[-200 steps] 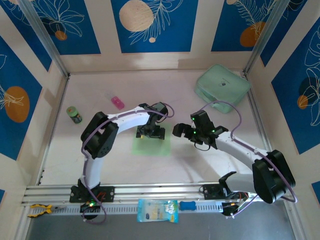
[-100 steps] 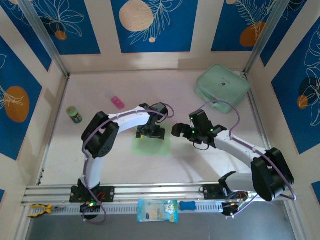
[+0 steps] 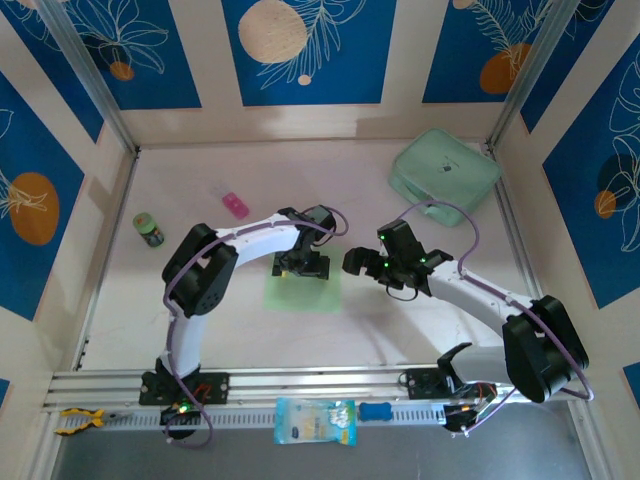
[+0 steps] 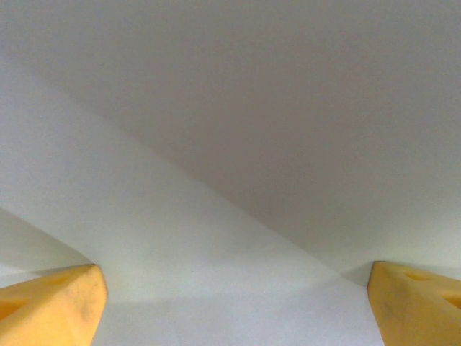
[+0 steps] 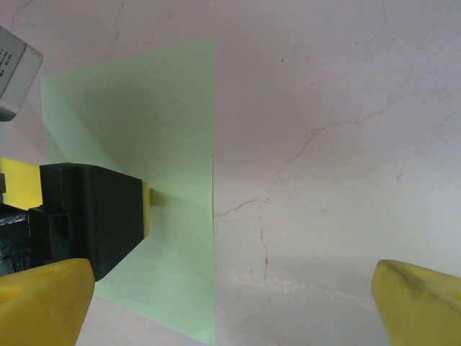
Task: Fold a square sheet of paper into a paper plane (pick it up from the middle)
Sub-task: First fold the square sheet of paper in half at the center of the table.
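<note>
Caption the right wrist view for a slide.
Open right gripper faces the square sheet of paper; open left gripper sits low over it.

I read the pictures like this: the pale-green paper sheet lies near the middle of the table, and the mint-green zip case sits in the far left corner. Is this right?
Not quite. The mint-green zip case sits in the far right corner of the table, as the top external view shows. The rest holds: the pale-green paper sheet lies near the middle of the table.
</note>
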Controlling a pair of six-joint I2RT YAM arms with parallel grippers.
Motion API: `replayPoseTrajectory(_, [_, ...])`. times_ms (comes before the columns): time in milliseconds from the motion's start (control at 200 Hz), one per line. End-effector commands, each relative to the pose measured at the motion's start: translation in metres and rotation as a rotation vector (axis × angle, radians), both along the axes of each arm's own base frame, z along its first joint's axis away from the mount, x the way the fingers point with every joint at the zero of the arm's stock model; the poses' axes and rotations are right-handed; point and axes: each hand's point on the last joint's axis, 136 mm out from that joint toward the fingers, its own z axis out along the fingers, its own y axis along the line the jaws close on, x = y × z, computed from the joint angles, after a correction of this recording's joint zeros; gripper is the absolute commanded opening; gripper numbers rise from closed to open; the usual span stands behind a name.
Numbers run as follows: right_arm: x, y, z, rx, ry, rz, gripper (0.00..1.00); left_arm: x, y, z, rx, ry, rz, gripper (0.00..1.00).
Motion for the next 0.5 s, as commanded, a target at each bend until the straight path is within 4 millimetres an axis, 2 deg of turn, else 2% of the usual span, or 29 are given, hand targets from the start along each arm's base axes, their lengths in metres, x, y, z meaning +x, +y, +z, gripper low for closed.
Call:
replayPoseTrajectory(0, [0.0023,0.0019,0.0093,0.004,-0.008,-0.012,0.99,-0.0154,0.0048,-0.0263,0.027,0.063,0.010,0.91])
replayPoseTrajectory(495, [0.0009,0.0016,0.0097,-0.006,-0.009,-0.017,0.99,-0.0155,0.0026,-0.0244,0.014,0.055,0.003,0.91])
